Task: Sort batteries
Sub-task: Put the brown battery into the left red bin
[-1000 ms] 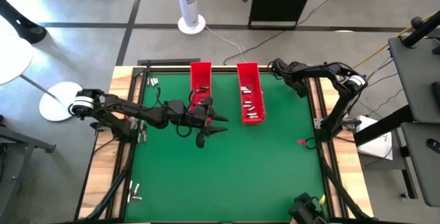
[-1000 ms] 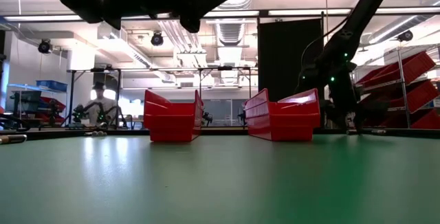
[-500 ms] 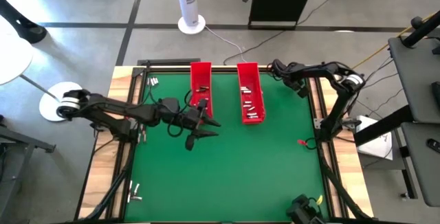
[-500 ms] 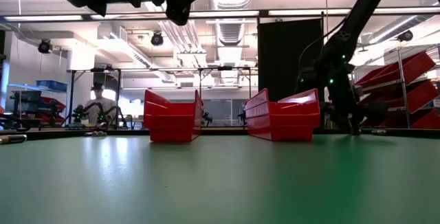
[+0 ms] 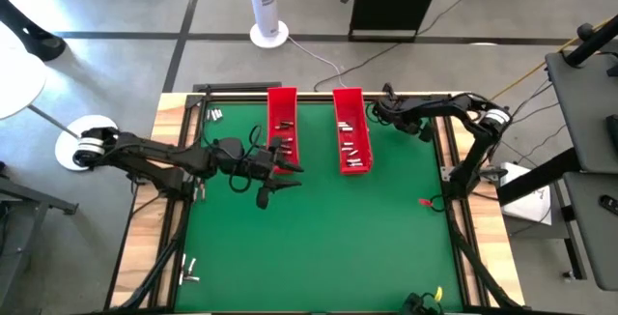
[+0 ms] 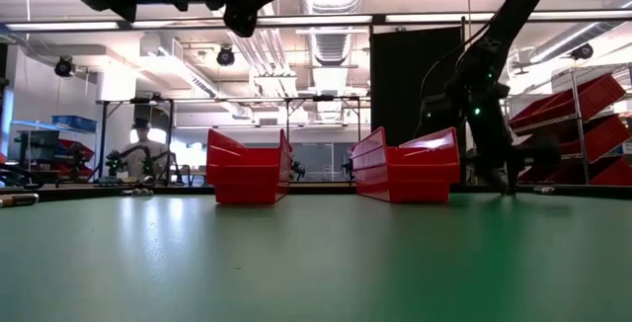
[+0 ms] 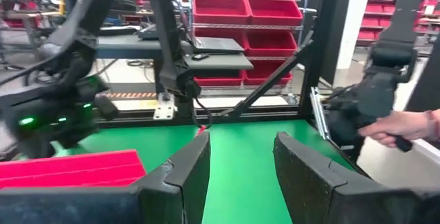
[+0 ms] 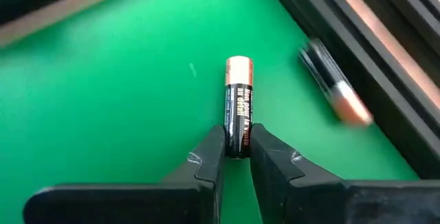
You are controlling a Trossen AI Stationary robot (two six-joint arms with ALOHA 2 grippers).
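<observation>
Right gripper [image 8: 237, 157] pinching one battery [image 8: 238, 107] at its near end, long axis pointing straight ahead; at 1 o'clock on table, beside right tray [image 5: 351, 131]. Left gripper [image 5: 278, 172] spread, empty.

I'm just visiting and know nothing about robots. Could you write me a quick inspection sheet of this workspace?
Surface: green mat.
Job's things: two red trays holding batteries; loose batteries at mat corners.
Clutter: second battery by the frame.
Grippers: right gripper shut on a black-and-copper battery; left gripper open, empty, beside the left tray.
Cables: white cord on the floor.
Surroundings: fan, shelving, a person's hand.
</observation>
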